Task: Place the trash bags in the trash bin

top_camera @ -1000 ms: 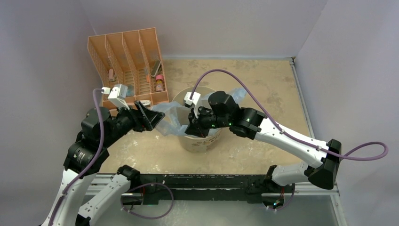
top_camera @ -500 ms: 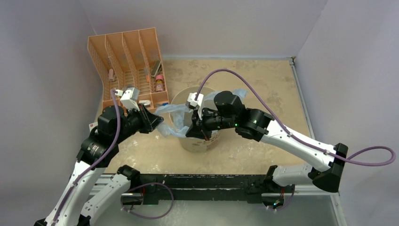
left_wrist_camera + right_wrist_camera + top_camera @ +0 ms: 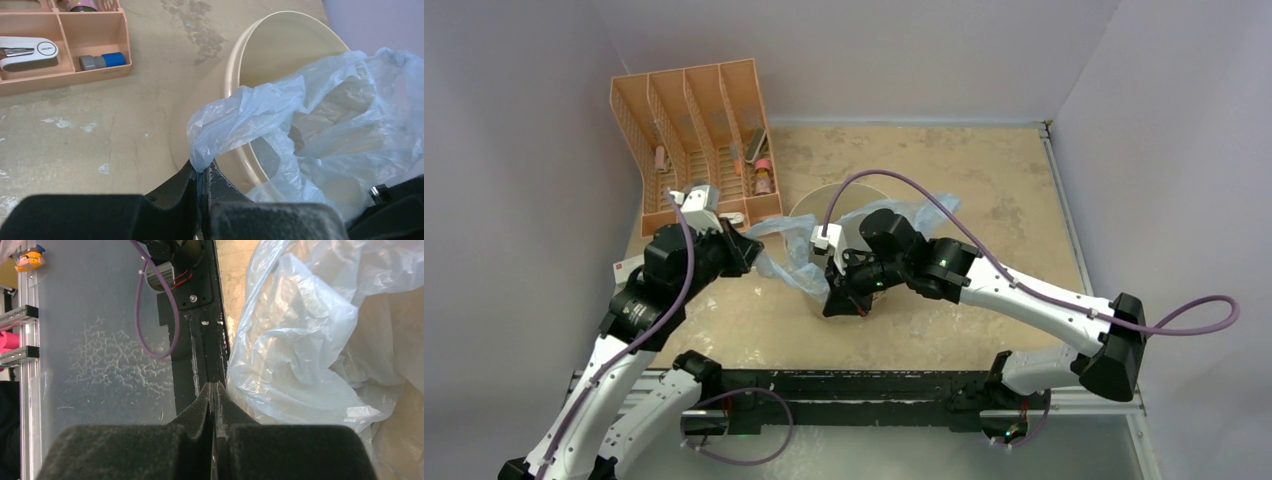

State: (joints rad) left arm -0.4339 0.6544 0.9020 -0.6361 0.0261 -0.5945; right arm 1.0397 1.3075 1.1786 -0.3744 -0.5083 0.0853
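The light-blue trash bag (image 3: 782, 262) drapes over the left and near side of the cream trash bin (image 3: 836, 205), part of it inside. My left gripper (image 3: 746, 240) is left of the bin, shut on a twisted corner of the bag (image 3: 235, 120), which pulls out from its tips (image 3: 202, 172) toward the bin's rim (image 3: 235, 65). My right gripper (image 3: 836, 300) hangs over the bin's near-left rim with its jaws pressed together (image 3: 215, 387). The bag's film (image 3: 295, 340) hangs loose beside its tips, though any film between the fingers is too thin to see.
An orange slotted rack (image 3: 689, 120) with small items stands at the back left, close behind my left arm. A white stapler (image 3: 27, 50) lies in one of its compartments. The black base rail (image 3: 200, 315) runs along the near edge, below my right gripper.
My left gripper has shut on the bag's corner and moved down. My right gripper has moved down and toward the near side of the bin.
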